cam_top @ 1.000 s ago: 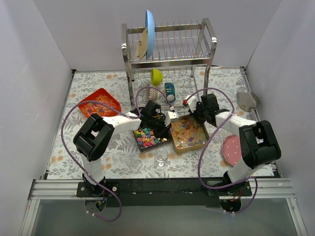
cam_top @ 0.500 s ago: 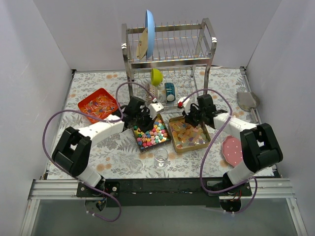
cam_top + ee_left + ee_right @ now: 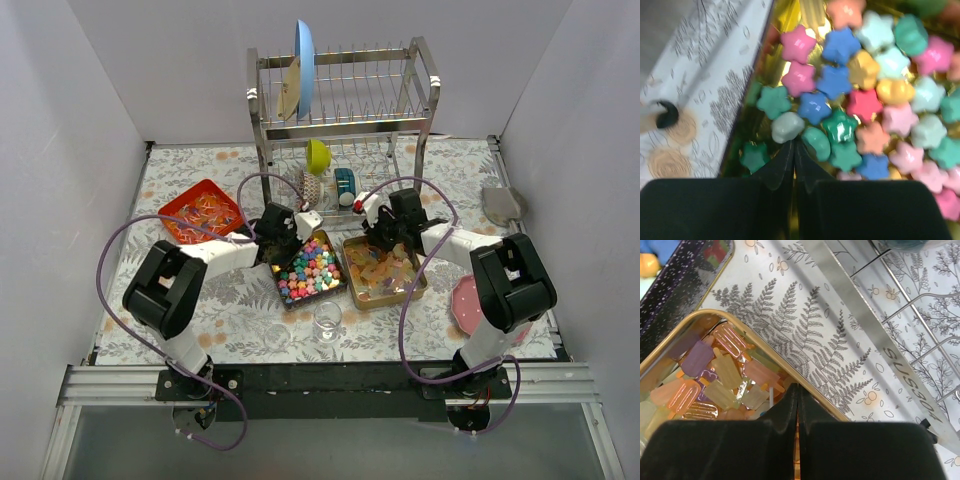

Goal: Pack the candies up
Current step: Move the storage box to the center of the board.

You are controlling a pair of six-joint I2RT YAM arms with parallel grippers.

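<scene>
Left tool [image 3: 794,148]: fingers together, nothing between them, tips down among the candies [image 3: 840,95] at the bottom centre of the left wrist view. The candies are small star-shaped pieces in mixed colours, all loose in the dark tray [image 3: 281,292] at centre of the overhead view.

Glass [image 3: 327,318] stands just below that tray. No colour shows in it, so packing likely hasn't got any pieces across yet.

Right of the tray is the gold tin [image 3: 351,285] with flat lolly-shaped pieces [image 3: 715,375].

Right tool [image 3: 797,390]: fingers together too, nothing visibly gripped, tips at the tin's far rim.

Step in hand looks like the pick. Next move for the left tool: spread the fingers, straddle one star, close, lift clear. The pieces are small and crowded, so a neighbour could come up with it.
</scene>
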